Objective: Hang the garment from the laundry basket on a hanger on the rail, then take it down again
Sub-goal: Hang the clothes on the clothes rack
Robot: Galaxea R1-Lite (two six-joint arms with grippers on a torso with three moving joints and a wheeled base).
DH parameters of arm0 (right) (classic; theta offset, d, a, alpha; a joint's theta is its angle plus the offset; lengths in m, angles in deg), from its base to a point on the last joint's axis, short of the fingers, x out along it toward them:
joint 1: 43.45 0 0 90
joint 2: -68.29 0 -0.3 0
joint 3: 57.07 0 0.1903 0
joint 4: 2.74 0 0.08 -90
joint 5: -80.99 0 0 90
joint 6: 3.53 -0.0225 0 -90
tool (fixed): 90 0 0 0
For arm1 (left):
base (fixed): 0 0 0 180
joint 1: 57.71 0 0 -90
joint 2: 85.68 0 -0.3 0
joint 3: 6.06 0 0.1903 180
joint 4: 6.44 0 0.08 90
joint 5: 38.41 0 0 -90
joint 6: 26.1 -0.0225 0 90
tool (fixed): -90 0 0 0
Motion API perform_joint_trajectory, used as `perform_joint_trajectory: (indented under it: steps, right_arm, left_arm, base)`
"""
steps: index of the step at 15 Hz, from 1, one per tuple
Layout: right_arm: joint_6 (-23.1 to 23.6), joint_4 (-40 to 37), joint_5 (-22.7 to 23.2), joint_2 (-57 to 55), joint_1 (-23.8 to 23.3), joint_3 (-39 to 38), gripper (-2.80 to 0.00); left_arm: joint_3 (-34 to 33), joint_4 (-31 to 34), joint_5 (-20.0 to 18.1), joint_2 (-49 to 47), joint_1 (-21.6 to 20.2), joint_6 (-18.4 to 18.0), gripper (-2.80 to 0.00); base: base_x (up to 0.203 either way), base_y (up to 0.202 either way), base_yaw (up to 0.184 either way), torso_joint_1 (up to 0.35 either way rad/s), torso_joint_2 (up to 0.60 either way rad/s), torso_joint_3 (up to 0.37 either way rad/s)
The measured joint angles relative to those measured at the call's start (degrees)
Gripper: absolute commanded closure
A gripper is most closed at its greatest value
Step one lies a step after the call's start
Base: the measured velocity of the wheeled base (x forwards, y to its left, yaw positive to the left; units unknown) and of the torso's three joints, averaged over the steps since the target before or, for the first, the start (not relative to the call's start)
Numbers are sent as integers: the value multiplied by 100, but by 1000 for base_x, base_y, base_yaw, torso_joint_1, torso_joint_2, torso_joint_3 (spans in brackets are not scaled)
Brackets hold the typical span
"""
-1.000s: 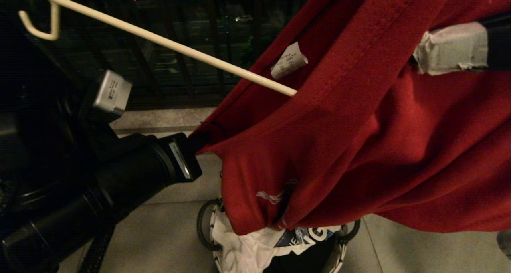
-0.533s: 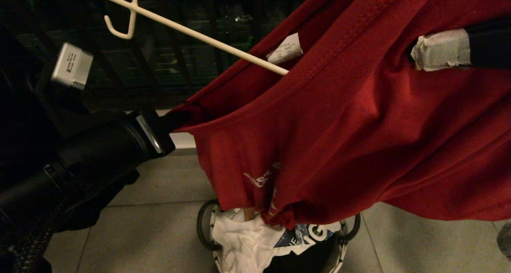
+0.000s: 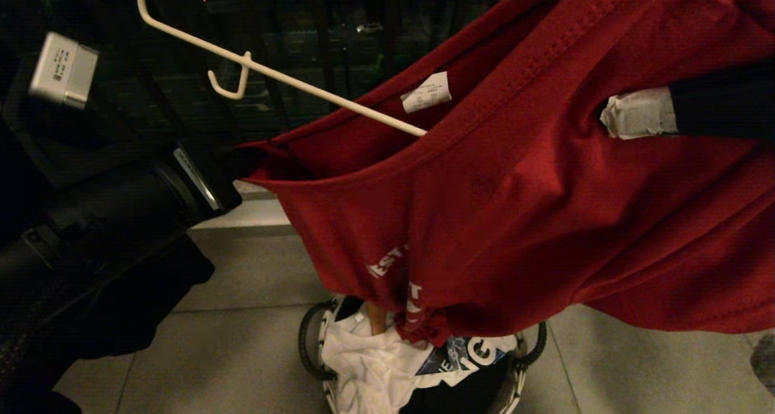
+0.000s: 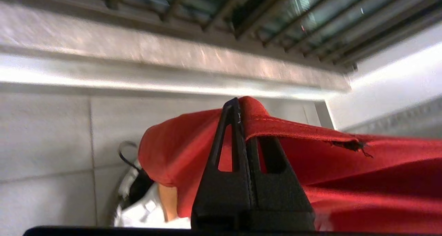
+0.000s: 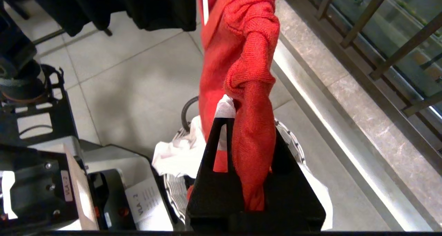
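The red garment (image 3: pixel 514 208) hangs spread between my two grippers above the laundry basket (image 3: pixel 312 341), its lowest fold still touching the basket's contents. The white wire hanger (image 3: pixel 290 81) slants down from the upper left, and its bar runs into the neck opening beside the white label (image 3: pixel 427 92). My left gripper (image 3: pixel 242 160) is shut on the garment's edge (image 4: pixel 293 132), as the left wrist view shows at the gripper (image 4: pixel 238 106). My right gripper (image 3: pixel 636 112), with white-taped tips, is shut on a bunched fold (image 5: pixel 252 56) at the gripper (image 5: pixel 229 117). The rail is out of view.
A white T-shirt (image 3: pixel 369 365) with a dark graphic lies in the basket. A stone kerb (image 3: pixel 254 211) and dark balcony bars (image 3: pixel 327 39) stand behind. My own base (image 5: pixel 41 180) sits close to the basket (image 5: pixel 293 143). Dark cloth (image 5: pixel 159 8) hangs further off over the tiled floor.
My left arm has pulled the garment's edge up and to the left, stretching it wider. The hanger has slid right, so its bent end and small hook show. The garment's white print has risen into view.
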Motion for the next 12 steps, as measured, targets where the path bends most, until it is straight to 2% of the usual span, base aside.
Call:
perform_joint_trajectory:
  steps: [4, 12]
  right_arm:
    - [7, -5, -4, 43, -74, -148, 0]
    - [79, -7, 0, 146, -254, -478, 0]
  left_arm:
    - [185, 36, -186, 91, -314, 5, 0]
    - [392, 282, -227, 276, -537, 7, 0]
  base:
    - [0, 0, 0, 0, 0, 0]
    - [0, 0, 0, 0, 0, 0]
